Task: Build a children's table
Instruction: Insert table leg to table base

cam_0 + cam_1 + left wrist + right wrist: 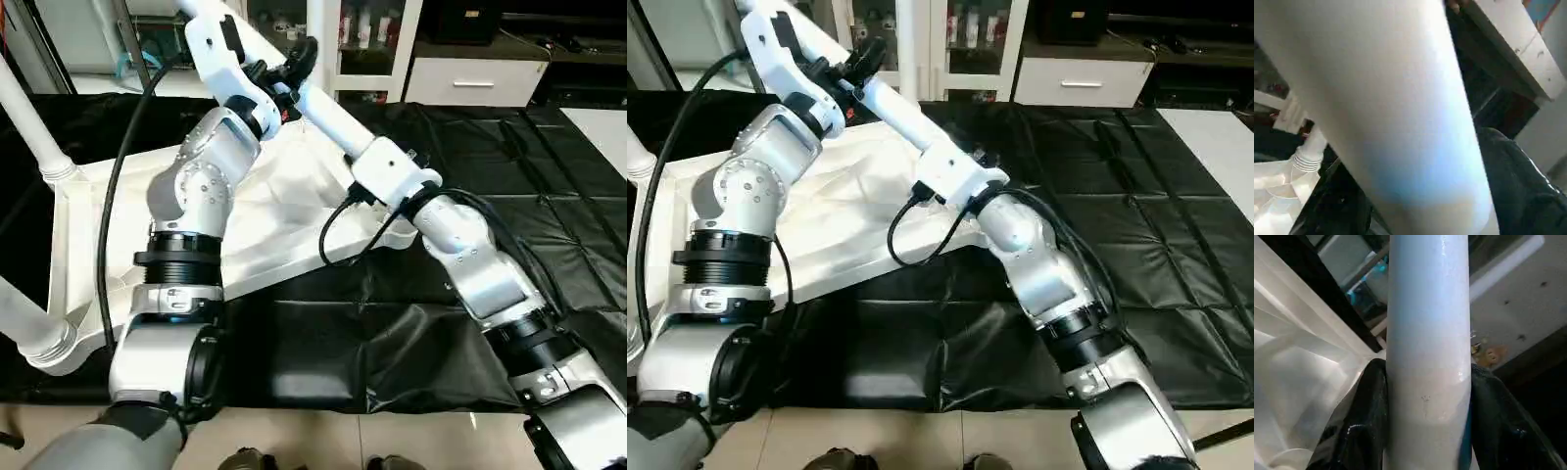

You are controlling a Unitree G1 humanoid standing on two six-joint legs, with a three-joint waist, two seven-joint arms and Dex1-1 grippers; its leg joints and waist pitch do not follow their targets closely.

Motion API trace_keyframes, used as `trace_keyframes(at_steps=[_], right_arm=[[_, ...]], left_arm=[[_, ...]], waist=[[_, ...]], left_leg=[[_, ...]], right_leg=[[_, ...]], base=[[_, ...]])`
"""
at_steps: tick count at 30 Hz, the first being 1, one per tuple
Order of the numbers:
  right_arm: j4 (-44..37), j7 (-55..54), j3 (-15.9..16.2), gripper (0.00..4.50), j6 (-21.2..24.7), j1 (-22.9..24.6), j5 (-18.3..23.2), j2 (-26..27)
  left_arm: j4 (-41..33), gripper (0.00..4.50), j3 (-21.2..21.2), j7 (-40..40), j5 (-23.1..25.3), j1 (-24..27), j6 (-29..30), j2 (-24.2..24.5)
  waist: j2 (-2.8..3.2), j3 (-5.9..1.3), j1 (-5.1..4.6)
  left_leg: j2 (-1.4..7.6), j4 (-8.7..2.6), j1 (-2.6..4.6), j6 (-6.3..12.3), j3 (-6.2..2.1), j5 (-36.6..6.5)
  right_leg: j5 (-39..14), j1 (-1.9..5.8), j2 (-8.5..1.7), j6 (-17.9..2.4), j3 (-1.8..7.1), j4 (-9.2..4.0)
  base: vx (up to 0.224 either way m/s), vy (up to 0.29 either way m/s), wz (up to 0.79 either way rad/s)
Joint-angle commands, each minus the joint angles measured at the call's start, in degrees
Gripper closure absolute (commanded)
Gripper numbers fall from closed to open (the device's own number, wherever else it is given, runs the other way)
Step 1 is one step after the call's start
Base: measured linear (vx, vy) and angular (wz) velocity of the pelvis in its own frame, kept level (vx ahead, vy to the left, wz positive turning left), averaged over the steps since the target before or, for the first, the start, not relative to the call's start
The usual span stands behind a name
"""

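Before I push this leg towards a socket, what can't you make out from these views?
Held leg, both ends: the wrist views cut it off at their edges, and in the eye views the robot's hands cover it.
Tabletop corner nearest the right gripper: in the eye views it is hidden under that arm, so its socket can't be checked.
Two legs at the left corners: in the left eye view the picture edge cuts them off.

1 tabletop (284, 225), 4 legs (24, 108) (29, 333) (1427, 333), 2 robot arms (186, 196) (470, 255)
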Motion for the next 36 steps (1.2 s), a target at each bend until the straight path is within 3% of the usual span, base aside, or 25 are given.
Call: trace_keyframes(at_steps=[1,12,20,22,24,26,27,28,29,30,33,34,35,36], right_arm=[[-0.3,-3.2,-1.8,2.67,-2.2,-1.8,-1.0,-0.5],[2.9,-5.7,-2.3,2.68,-5.0,-3.0,-3.6,0.2],[4.4,-6.3,-2.5,2.68,-6.4,-3.5,-4.1,0.2],[4.7,-3.4,-3.1,2.68,-8.2,-3.3,-1.0,0.9],[4.5,1.2,-3.7,1.98,-9.8,-2.9,3.3,1.9],[3.1,7.5,-5.7,1.96,-7.9,-2.2,10.9,4.2],[2.4,10.3,-6.7,1.89,-5.9,-2.1,14.3,5.1],[2.3,10.7,-6.9,1.77,-5.6,-2.1,14.8,5.2],[1.6,13.2,-8.2,1.77,-3.0,-2.0,18.1,5.9],[-0.2,18.0,-10.1,1.77,2.1,-2.1,23.9,6.5],[-2.7,23.3,-11.5,1.49,8.3,-2.1,29.2,5.7],[-3.9,26.0,-11.9,1.41,11.7,-2.2,31.3,4.3],[-4.8,28.1,-12.3,1.22,15.1,-2.3,33.0,3.0],[-6.3,31.9,-13.2,1.14,22.1,-2.6,36.1,0.6]], left_arm=[[0.7,1.73,2.8,1.9,-1.6,-0.5,0.2,-0.1],[-1.2,2.44,3.2,1.3,-4.1,-0.3,1.7,-1.2],[-1.7,2.55,3.4,0.9,-5.2,0.0,1.8,-0.8],[-1.6,2.57,3.0,-0.7,-5.2,-0.1,1.6,-0.3],[-1.9,2.6,1.8,-4.0,-5.1,0.0,1.4,0.5],[-2.7,2.65,-0.2,-9.6,-5.0,0.1,1.9,2.0],[-2.7,2.66,-0.9,-11.7,-5.1,0.0,2.1,2.7],[-2.7,2.7,-1.0,-12.0,-5.1,0.0,2.2,2.8],[-2.5,2.7,-1.7,-13.9,-5.0,-0.2,2.5,3.5],[-2.1,2.7,-2.7,-17.1,-5.2,-0.6,3.5,4.7],[-2.0,2.77,-3.6,-19.9,-5.9,-1.2,5.2,5.9],[-2.3,2.78,-4.3,-21.6,-6.4,-1.4,6.5,6.6],[-2.6,2.79,-4.9,-23.0,-6.9,-1.6,7.5,7.0],[-3.1,2.79,-6.1,-25.9,-7.6,-2.0,9.5,7.9]], waist=[[0.23,-4.78,-0.34],[0.21,-4.76,-0.57],[0.29,-4.79,-0.44],[0.47,-4.78,-0.5],[0.46,-4.78,-0.53],[0.51,-4.83,-0.48],[0.9,-4.81,-0.46],[0.73,-4.73,-0.53],[0.77,-4.79,-0.46],[1.34,-4.78,-0.34],[1.38,-4.79,-0.04],[2.44,-4.75,0.18],[1.74,-4.78,0.2],[1.64,-4.67,0.2]], left_leg=[[3.74,-5.13,2.59,-2.23,-2.75,-16.9],[3.77,-5.22,2.6,-1.9,-2.77,-18.0],[3.79,-5.17,2.65,-1.26,-2.68,-16.9],[3.79,-5.22,2.74,-1.6,-2.7,-17.8],[3.83,-5.22,2.65,-0.64,-2.76,-18.9],[3.98,-5.26,2.66,-0.19,-2.88,-18.3],[4.08,-5.28,2.67,0.29,-2.91,-18.3],[4.06,-5.41,2.68,0.64,-2.83,-18.2],[4.2,-5.37,2.63,0.51,-2.9,-17.4],[4.18,-5.41,2.8,0.83,-2.88,-16.8],[4.28,-5.5,2.89,0.3,-2.82,-15.7],[4.19,-5.52,3.06,-0.52,-2.84,-16.1],[4.2,-5.56,3.29,-1.31,-2.74,-16.9],[4.13,-5.6,3.23,-1.41,-2.69,-17.1]], right_leg=[[-10.6,2.16,-1.67,-13.3,1.44,-3.34],[-10.1,2.17,-1.56,-13.2,1.37,-3.35],[-8.5,2.22,-1.5,-13.9,1.36,-3.18],[-9.1,2.14,-1.51,-13.7,1.36,-3.24],[-9.3,2.25,-1.68,-13.7,1.4,-3.33],[-8.6,2.3,-1.77,-14.2,1.39,-3.2],[-7.9,2.32,-1.82,-14.6,1.46,-3.04],[-7.6,2.38,-1.63,-14.9,1.4,-3.17],[-6.7,2.41,-1.71,-15.1,1.42,-2.9],[-5.4,2.48,-1.67,-15.8,1.44,-2.79],[-3.1,2.57,-1.5,-17.1,1.29,-2.3],[-3.7,2.57,-1.56,-17.2,1.22,-2.18],[-4.5,2.62,-1.44,-17.1,1.19,-2.3],[-4.9,2.62,-1.4,-17.2,1.26,-2.34]], base=[[0.0,0.0,0.0],[0.0,0.0,0.0],[0.0,0.0,0.0],[0.0,0.0,0.0],[0.0,0.0,0.0],[0.0,0.0,0.0],[0.0,0.0,0.0],[0.0,0.0,0.0],[0.0,0.0,0.0],[0.0,0.0,0.0],[0.0,0.0,0.0],[0.0,0.0,0.0],[0.0,0.0,0.0],[0.0,0.0,0.0]])
